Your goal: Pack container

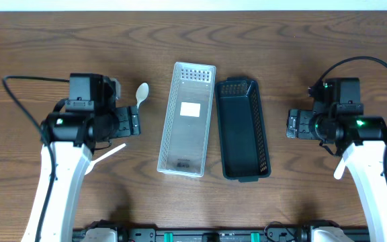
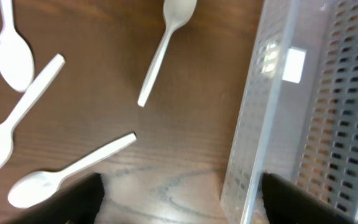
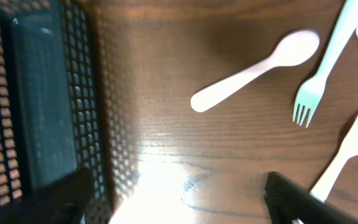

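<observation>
A clear perforated bin and a dark green perforated bin lie side by side at the table's middle. My left gripper is open and empty, just left of the clear bin. White plastic spoons lie on the wood under it; one spoon shows overhead. My right gripper is open and empty, right of the dark bin. A white spoon and forks lie beneath it.
The wooden table stretches bare along the back. A white handle sticks out under my left arm, and another white piece under my right arm. The arms' bases stand at the front edge.
</observation>
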Robot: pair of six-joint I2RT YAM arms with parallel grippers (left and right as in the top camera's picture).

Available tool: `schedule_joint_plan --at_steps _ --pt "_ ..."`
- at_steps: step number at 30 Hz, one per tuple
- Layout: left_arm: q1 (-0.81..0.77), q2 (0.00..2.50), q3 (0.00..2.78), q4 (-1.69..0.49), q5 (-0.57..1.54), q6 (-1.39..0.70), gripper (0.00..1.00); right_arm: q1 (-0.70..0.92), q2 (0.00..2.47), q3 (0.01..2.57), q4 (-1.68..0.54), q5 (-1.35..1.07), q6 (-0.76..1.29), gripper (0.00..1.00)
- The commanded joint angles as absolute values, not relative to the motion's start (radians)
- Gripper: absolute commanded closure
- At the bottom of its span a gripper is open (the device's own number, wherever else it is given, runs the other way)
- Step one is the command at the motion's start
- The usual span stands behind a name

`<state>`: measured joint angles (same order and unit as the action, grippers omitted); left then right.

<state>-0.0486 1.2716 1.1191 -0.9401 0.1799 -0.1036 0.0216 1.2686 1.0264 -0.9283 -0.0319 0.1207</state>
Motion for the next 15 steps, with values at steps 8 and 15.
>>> schedule_joint_plan --at_steps 8,15 --pt "-0.098 1.468 1.116 -0.96 0.216 -0.09 0.67 0.014 1.357 1.026 -0.939 -0.046 0.127 0.57" --pt "-0.136 1.625 1.116 -0.948 0.216 -0.09 0.81 0.015 1.419 1.026 -0.939 -0.093 0.127 0.81"
